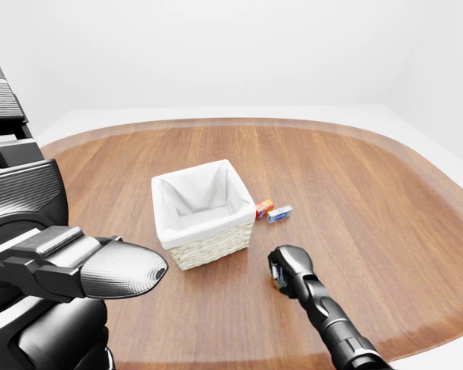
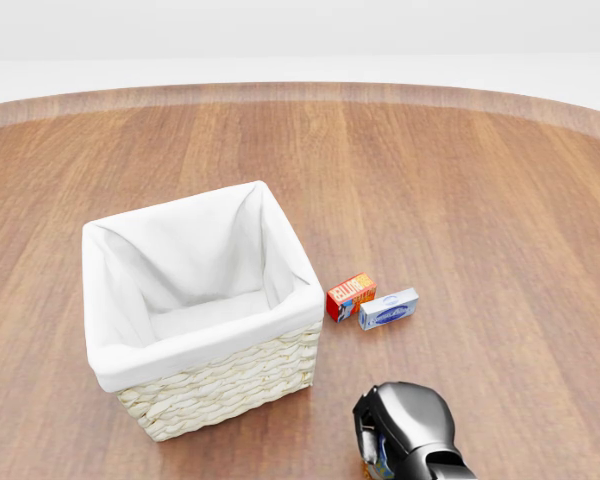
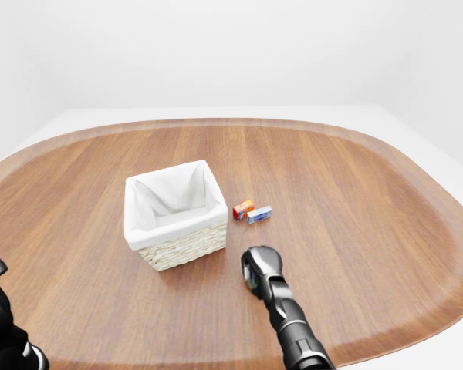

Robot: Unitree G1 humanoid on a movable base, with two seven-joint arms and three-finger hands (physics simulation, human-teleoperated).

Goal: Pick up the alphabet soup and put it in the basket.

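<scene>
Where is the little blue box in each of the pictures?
Left-eye view: the blue box lies on the table just right of center, right of the orange box.
Head view: it lies lower right of center, above the right hand.
Right-eye view: it lies near the middle.
Shared landmark: the white-lined basket, to the left of both boxes in every view.

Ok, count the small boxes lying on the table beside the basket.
2. The red box lies just right of the basket in the head view; the blue box touches its right side. None show inside the basket, whose near wall hides part of its floor.
</scene>
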